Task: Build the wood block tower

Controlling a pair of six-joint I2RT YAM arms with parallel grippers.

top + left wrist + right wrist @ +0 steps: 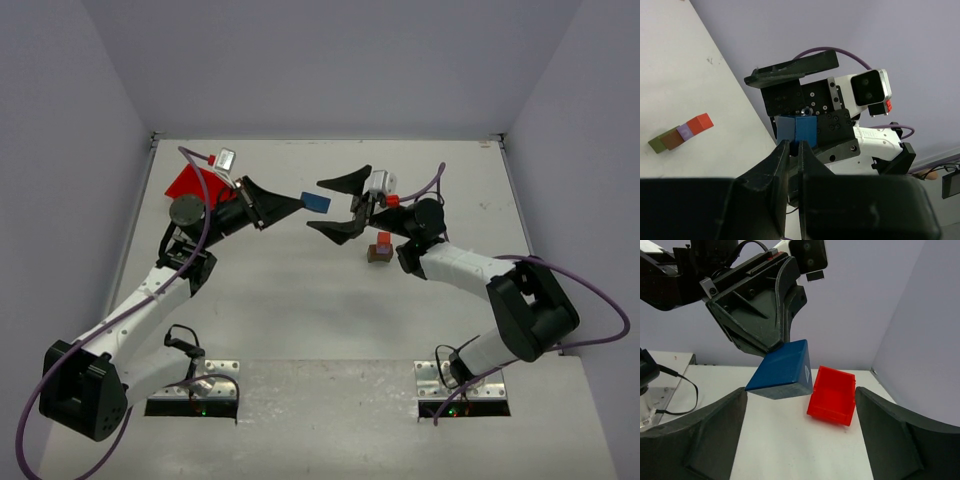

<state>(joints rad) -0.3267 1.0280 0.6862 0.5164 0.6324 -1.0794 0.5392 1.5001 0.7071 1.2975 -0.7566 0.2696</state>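
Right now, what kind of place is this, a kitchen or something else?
Probably a robot test booth. A white table stands between plain walls, a left arm and right arm are bolted at its near edge, and a red bin sits on it.

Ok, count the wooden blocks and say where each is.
4. The left gripper holds a blue wedge aloft. Stacked on the table by the right arm: orange-red block, lilac block, brown block; a darker bottom piece may be a fifth.

Table [300, 310] lies open left of the block stack [380, 247].
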